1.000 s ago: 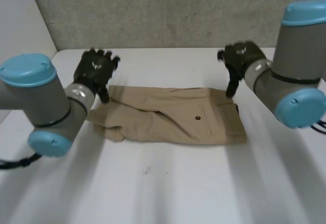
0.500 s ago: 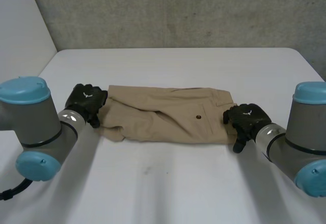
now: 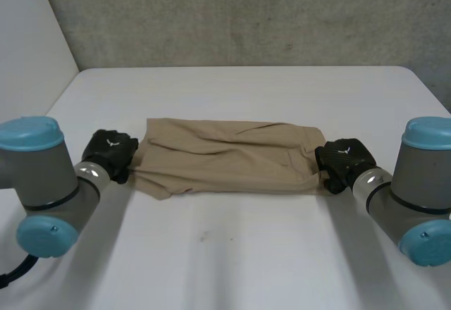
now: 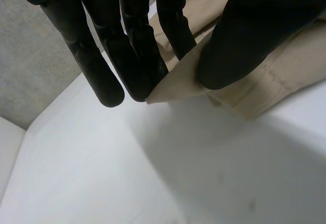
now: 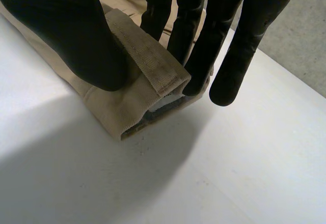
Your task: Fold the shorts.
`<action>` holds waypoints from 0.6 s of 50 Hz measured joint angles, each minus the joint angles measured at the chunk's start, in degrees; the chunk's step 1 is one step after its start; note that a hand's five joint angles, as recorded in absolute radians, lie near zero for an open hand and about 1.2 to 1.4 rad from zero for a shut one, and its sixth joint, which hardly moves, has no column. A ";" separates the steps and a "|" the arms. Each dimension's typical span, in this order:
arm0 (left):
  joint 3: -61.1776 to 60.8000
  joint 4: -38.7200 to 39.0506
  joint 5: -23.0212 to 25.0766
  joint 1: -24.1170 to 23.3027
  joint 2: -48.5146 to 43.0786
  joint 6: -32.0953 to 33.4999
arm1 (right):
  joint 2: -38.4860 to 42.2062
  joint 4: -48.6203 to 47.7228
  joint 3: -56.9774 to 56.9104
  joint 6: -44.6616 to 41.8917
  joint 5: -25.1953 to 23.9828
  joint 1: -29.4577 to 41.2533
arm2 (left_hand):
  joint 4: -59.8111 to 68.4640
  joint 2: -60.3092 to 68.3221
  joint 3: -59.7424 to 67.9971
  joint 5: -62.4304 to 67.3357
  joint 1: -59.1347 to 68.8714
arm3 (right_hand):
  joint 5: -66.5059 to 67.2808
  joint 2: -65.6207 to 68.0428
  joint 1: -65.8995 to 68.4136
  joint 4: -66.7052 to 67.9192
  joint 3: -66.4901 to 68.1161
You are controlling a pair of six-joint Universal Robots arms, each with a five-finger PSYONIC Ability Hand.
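Note:
Tan shorts (image 3: 225,156) lie stretched sideways across the middle of the white table, folded along their length. My left hand (image 3: 109,153) is at their left end; in its wrist view the thumb (image 4: 239,40) and fingers (image 4: 137,56) pinch a corner of the cloth (image 4: 175,79). At the right end my right hand (image 3: 342,160) grips the waistband. There the thumb (image 5: 71,46) presses the waistband's top layer (image 5: 147,61) against the fingers (image 5: 204,46), lifting it off the lower layer (image 5: 117,112).
The white table (image 3: 232,253) has wide bare room in front of the shorts and behind them. A grey wall (image 3: 239,14) stands along the table's far edge. My two arms reach in from the near left and near right.
Both hands came down from behind the shorts to its two ends and closed on the cloth. The shorts are now pulled taut along the front between them.

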 measured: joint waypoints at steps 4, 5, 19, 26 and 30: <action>-2.11 -0.13 0.01 0.69 1.63 2.37 | -0.15 -0.02 0.08 0.00 0.07 -0.11 | 0.00 0.02 0.00 0.00 0.00 | 0.00 0.00 0.00 0.00 0.00; -3.55 -0.17 0.08 0.97 2.59 3.94 | -0.24 -0.02 0.14 0.01 0.09 -0.15 | 0.00 0.05 0.03 0.00 0.00 | 0.00 0.00 0.00 0.01 0.00; -8.00 -0.03 0.13 -3.36 11.76 6.09 | -3.47 0.96 1.84 -0.47 0.56 -1.21 | -49.43 -49.29 -48.36 -47.54 -43.84 | 0.58 0.00 0.89 0.01 0.30; -7.88 -0.38 0.13 -4.67 17.36 2.75 | -6.94 3.92 2.98 -5.42 0.79 -5.94 | -49.63 -49.53 -48.56 -47.76 -43.84 | 0.59 0.00 1.90 0.01 0.30; -7.95 -1.47 0.23 -4.51 20.56 -0.29 | -8.90 9.48 1.83 -14.12 1.00 -10.68 | -49.63 -49.53 -48.56 -47.77 -43.84 | 0.91 0.00 2.49 0.02 0.29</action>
